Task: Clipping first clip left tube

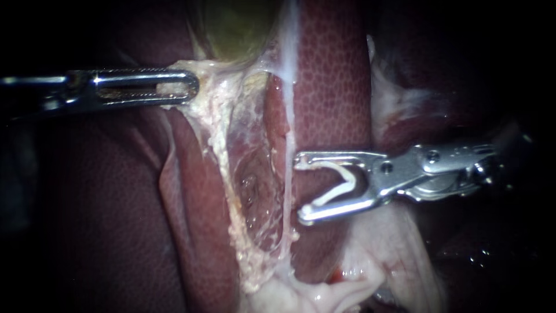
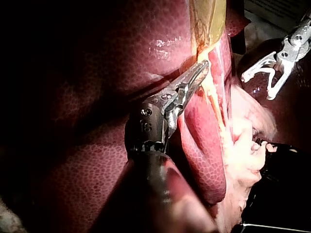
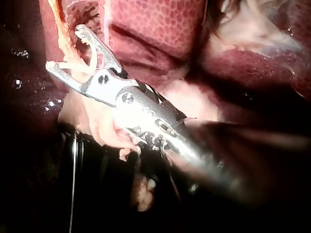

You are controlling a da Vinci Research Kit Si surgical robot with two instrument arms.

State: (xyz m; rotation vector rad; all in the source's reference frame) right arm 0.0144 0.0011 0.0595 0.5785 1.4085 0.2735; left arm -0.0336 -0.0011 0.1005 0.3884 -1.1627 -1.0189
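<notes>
Looking over the field, I see the dark red, mottled liver (image 1: 333,75) filling most of it. The greenish gallbladder (image 1: 237,26) sits at the far end. Below the gallbladder a band of pale fatty tissue (image 1: 214,104) runs down the cleft. My left instrument (image 1: 188,88) has its jaws pressed together on the upper end of that band. My right instrument (image 1: 300,188) reaches in from the other side. Its jaws stand wide apart, each bearing on one leg of an open white clip (image 1: 333,194) held between them. The thin pale tube (image 1: 288,174) runs lengthwise beside the fatty band. It lies just ahead of the right jaw tips, and I cannot tell whether they touch it.
</notes>
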